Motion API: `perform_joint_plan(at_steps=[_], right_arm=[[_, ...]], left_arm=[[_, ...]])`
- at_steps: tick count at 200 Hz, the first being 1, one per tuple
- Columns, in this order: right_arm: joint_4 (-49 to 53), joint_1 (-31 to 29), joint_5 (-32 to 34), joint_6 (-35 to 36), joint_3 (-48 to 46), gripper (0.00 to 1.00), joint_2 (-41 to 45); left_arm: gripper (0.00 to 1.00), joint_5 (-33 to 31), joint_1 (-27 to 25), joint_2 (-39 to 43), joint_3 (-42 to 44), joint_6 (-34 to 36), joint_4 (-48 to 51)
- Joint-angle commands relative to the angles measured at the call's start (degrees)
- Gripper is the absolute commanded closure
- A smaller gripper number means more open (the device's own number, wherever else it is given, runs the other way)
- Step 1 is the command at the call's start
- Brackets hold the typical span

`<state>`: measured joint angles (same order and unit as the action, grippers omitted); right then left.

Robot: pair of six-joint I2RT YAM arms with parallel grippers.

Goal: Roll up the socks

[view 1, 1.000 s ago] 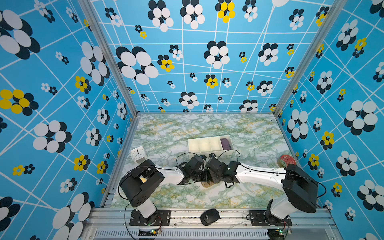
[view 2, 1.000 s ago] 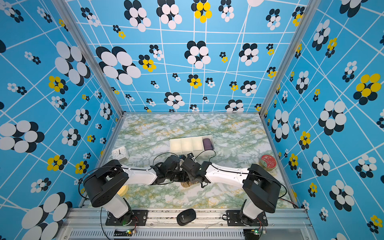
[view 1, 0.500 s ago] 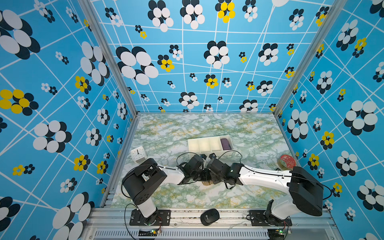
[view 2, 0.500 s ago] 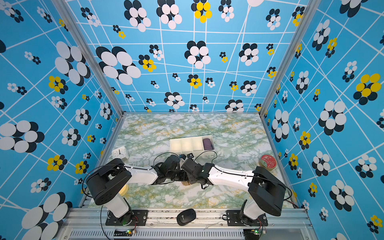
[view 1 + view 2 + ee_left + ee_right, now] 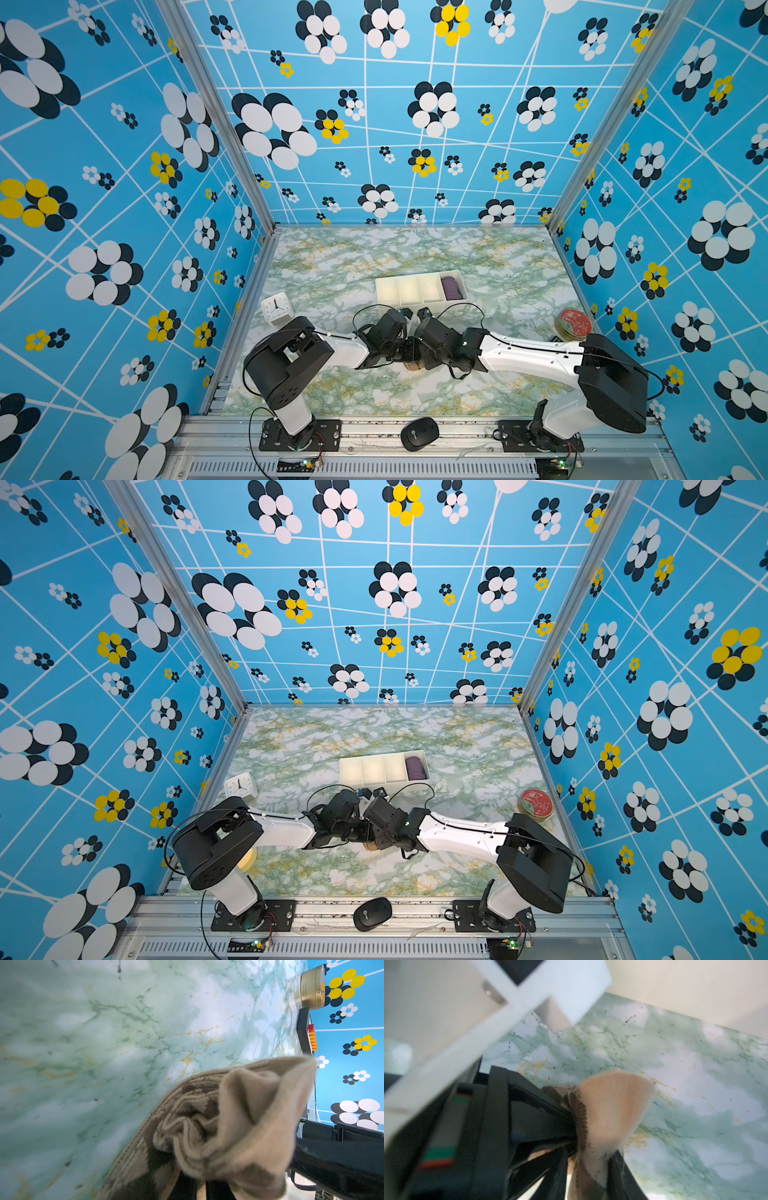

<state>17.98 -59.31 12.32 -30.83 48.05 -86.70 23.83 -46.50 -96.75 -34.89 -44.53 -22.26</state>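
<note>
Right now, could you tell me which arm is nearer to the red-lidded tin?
Right. The right arm bends beside the red-lidded tin; the left arm lies far across from it, near the clock.

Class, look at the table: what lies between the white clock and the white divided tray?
Nothing; the marble table between clock and tray is bare, seen in both top views.
</note>
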Motion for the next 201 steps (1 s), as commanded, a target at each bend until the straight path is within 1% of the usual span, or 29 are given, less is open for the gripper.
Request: perform_joint_plan(at_steps=[1, 44, 87, 134, 161, 178, 201], right_arm=[[-4.03, 0.79, -6.51, -0.59, -2.52, 0.65, 2.18], [-9.13, 3.61, -13.05, -2.01, -6.11, 0.64, 3.65], [-13.75, 5.21, -16.63, -3.35, -9.25, 0.64, 5.86], [-15.78, 5.78, -18.36, -3.71, -10.37, 0.65, 6.48], [-16.78, 5.78, -18.81, -3.89, -10.39, 0.68, 4.91], [-17.34, 5.79, -18.82, -3.89, -10.20, 0.73, 3.80], [-17.51, 5.87, -18.73, -3.45, -9.58, 0.76, 1.94]], left_arm=[[0.87, -2.84, 0.81, -2.48, 0.79, 0.65, 4.51], [0.87, -2.65, 1.26, -2.23, 1.16, 1.02, 5.32], [0.87, -2.48, 2.05, -1.35, 2.01, 1.82, 6.97], [0.88, -2.30, 2.27, -1.23, 2.03, 1.99, 6.92], [0.88, -1.97, 2.21, -1.51, 1.96, 1.91, 6.62], [0.88, -1.71, 2.28, -1.68, 2.01, 1.82, 6.48], [0.88, -1.17, 2.25, -1.62, 1.95, 1.82, 6.39]])
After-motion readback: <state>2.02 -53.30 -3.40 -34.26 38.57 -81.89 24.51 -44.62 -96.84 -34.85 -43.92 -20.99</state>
